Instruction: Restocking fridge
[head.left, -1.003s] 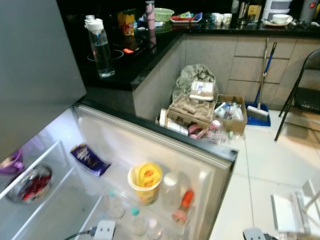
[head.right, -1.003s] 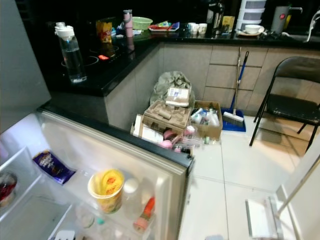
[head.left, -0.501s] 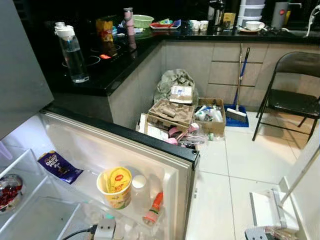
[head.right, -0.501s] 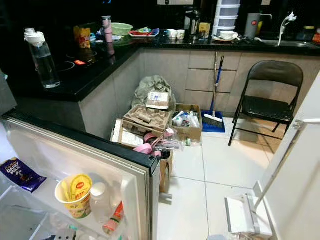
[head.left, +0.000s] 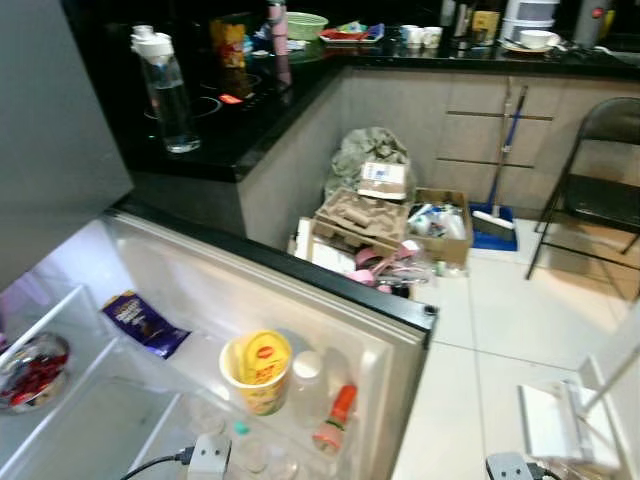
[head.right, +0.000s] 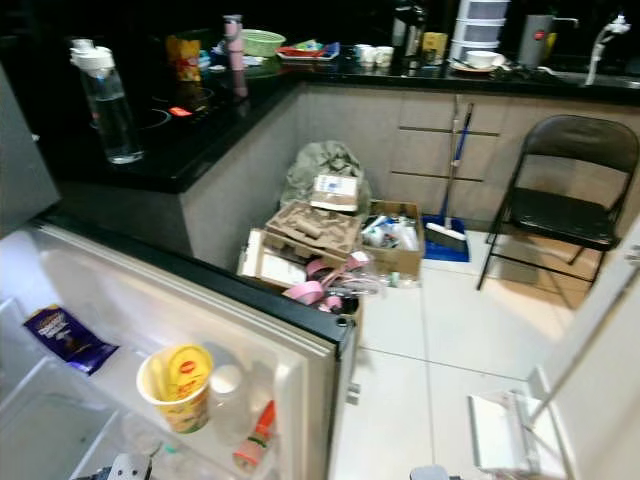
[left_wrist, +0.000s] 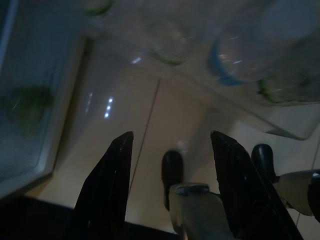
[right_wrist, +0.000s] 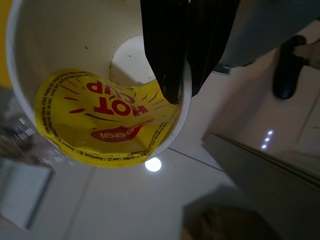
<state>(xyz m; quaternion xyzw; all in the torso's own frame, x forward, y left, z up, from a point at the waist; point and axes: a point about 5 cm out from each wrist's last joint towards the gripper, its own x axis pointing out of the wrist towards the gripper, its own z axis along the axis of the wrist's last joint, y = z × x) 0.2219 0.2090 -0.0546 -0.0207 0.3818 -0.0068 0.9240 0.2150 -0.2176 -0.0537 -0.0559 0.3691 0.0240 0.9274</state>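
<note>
The fridge door (head.left: 330, 290) stands wide open below me. Its shelf holds a yellow noodle cup (head.left: 258, 370), a white-capped bottle (head.left: 307, 374), an orange-capped bottle (head.left: 335, 420) and a purple chocolate bar (head.left: 140, 322). In the right wrist view my right gripper (right_wrist: 181, 94) is shut on the rim of a second white noodle cup (right_wrist: 75, 65), whose yellow lid (right_wrist: 107, 132) is partly peeled. My left gripper (left_wrist: 172, 136) hangs open and empty over the floor tiles, beside clear bottles (left_wrist: 240, 55) in the lower door shelf. The left wrist (head.left: 209, 460) shows at the bottom edge.
A bowl of red food (head.left: 32, 368) sits on an inner fridge shelf. A water bottle (head.left: 168, 90) stands on the black counter (head.left: 250, 130). On the floor are cardboard boxes (head.left: 372, 222), a broom and dustpan (head.left: 497, 210) and a folding chair (head.left: 600, 185). White tiles lie to the right.
The whole picture has swung left and then partly back right, so the camera moved. The items in the fridge door keep their places, and both wrists stay at the bottom edge.
</note>
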